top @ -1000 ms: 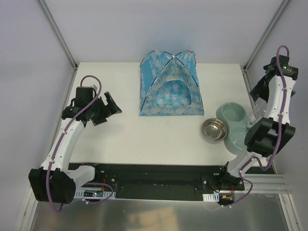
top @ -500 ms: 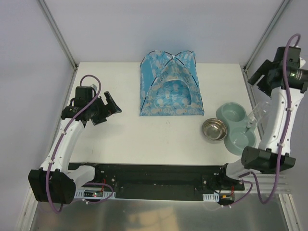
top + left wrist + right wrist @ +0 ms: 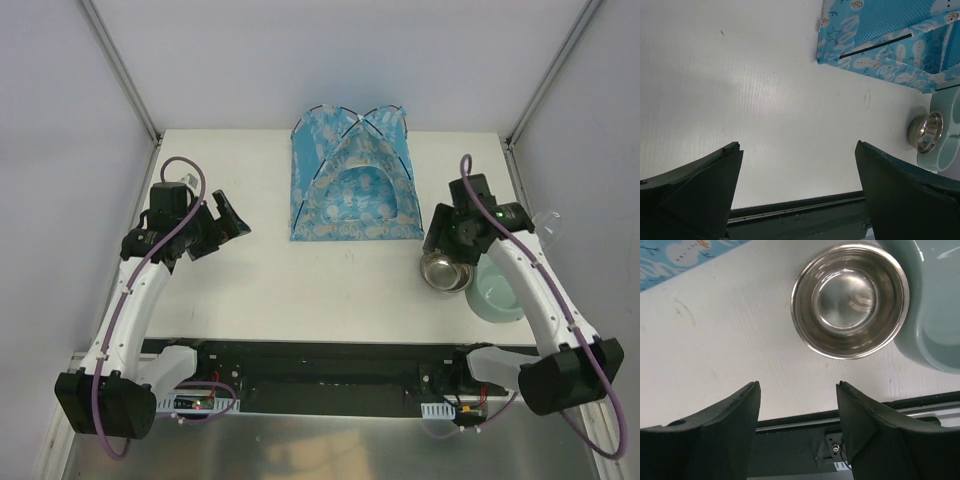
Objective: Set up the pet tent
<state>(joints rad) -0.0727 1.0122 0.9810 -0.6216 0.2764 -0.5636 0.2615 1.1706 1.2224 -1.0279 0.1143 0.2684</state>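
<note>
The right gripper (image 3: 797, 385) hangs with its fingers parted and nothing between them, over the white table (image 3: 300, 285) just short of a steel bowl (image 3: 850, 300) that sits against a teal feeder (image 3: 932, 315). The left gripper (image 3: 797, 144) is spread wide and holds nothing, over the table's left side. The pet tent (image 3: 350, 180) stands at the far middle of the table with its doorway facing the arms, apart from both grippers.
</note>
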